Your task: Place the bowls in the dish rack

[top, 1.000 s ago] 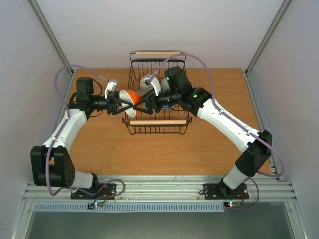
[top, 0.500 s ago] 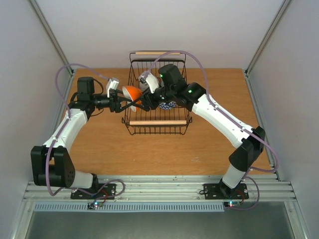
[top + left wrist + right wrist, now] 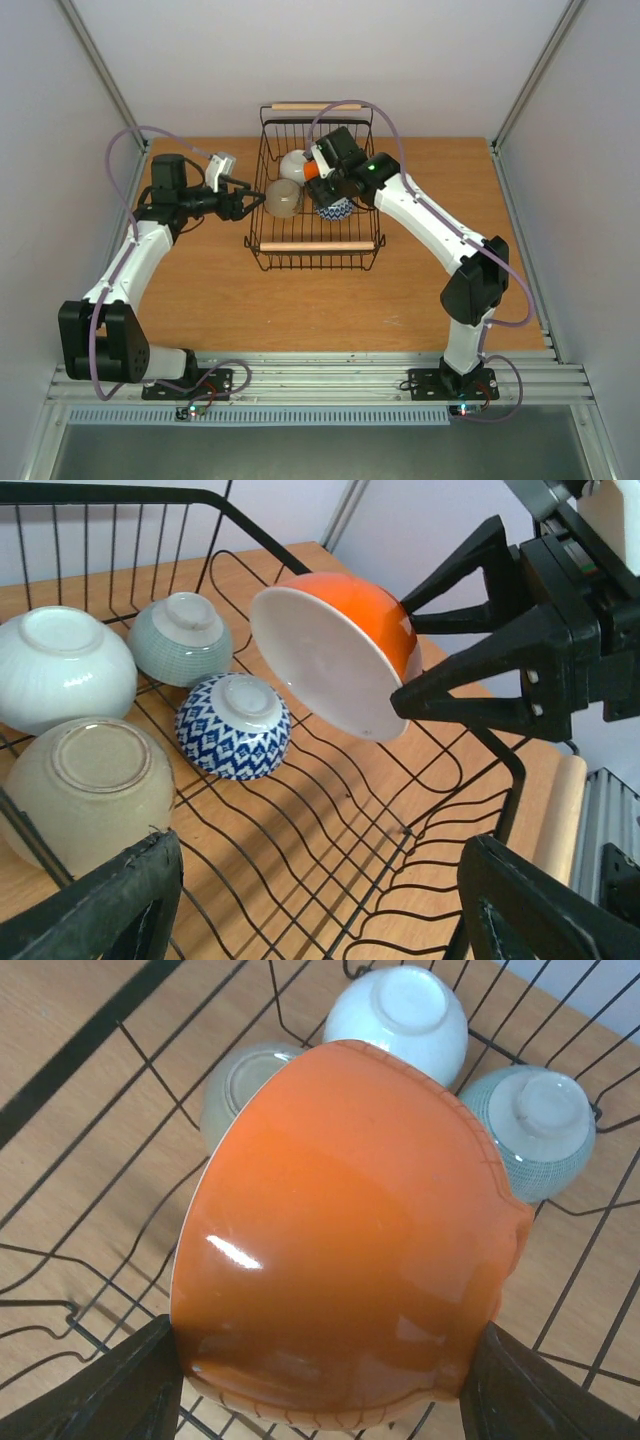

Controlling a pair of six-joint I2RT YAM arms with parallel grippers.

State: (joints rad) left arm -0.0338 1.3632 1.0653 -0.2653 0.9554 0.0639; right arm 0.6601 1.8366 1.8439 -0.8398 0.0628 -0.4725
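Surface (image 3: 300, 300): brown wood, carrying one dish rack (image 3: 317, 245) of black wire with wooden handles, centre of the top view.
Left claw (image 3: 244, 201): spread, empty, at the rack's left rim.
In the rack, each upside down: tan bowl (image 3: 85, 790), lower left of the left wrist view; blue-and-white bowl (image 3: 232, 725) just beside it; white bowl (image 3: 60, 665) and pale green bowl (image 3: 180, 637) farther back, side by side.
Right claw (image 3: 318, 176): pinching the orange bowl (image 3: 335, 650), which is tilted on edge with its white inside facing the left claw, above the rack floor.
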